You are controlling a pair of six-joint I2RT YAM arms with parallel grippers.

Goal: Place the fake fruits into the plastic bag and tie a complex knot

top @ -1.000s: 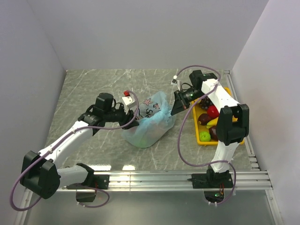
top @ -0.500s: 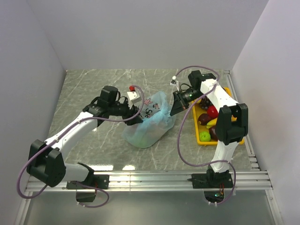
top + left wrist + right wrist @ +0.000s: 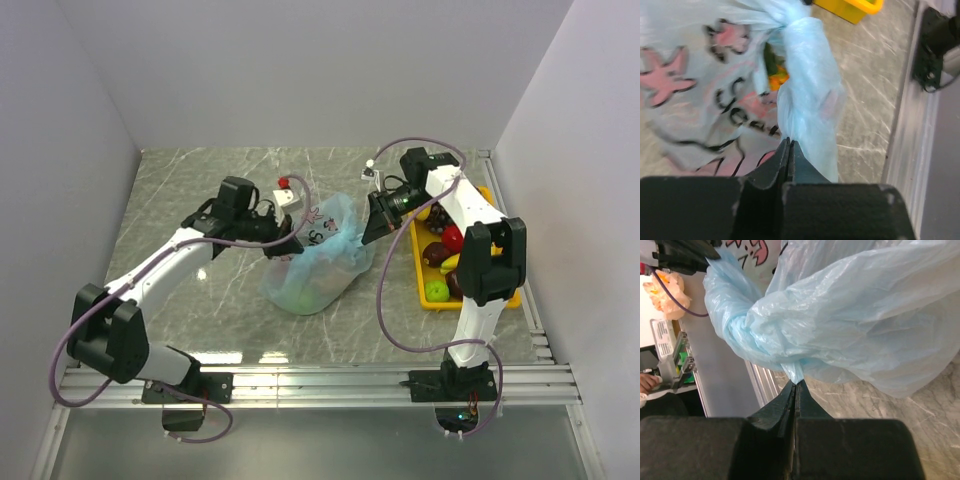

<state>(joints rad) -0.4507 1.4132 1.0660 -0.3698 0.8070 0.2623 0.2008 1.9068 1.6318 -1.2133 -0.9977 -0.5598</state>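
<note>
The light-blue plastic bag point(image 3: 318, 262) with pink cartoon print lies mid-table, fruit dimly showing through it. My left gripper point(image 3: 287, 243) is shut on one twisted handle at the bag's left top; in the left wrist view point(image 3: 790, 141) the handle point(image 3: 807, 90) runs up to a bunched twist point(image 3: 785, 17). My right gripper point(image 3: 372, 232) is shut on the other handle at the bag's right; in the right wrist view point(image 3: 795, 383) it pinches a thin tail under the crinkled bag point(image 3: 850, 315). Both handles are held up close together. A finished knot is not clearly visible.
A yellow tray point(image 3: 420, 290) at the right holds several fake fruits, among them a red one point(image 3: 455, 237) and a green one point(image 3: 437, 291). The tray's corner shows in the left wrist view point(image 3: 850, 7). Grey walls enclose the table; a metal rail runs along the near edge.
My left arm has shifted slightly right, carrying its handle toward the bag's top centre. My right gripper has held its handle almost still. The bag has kept nearly the same shape.
</note>
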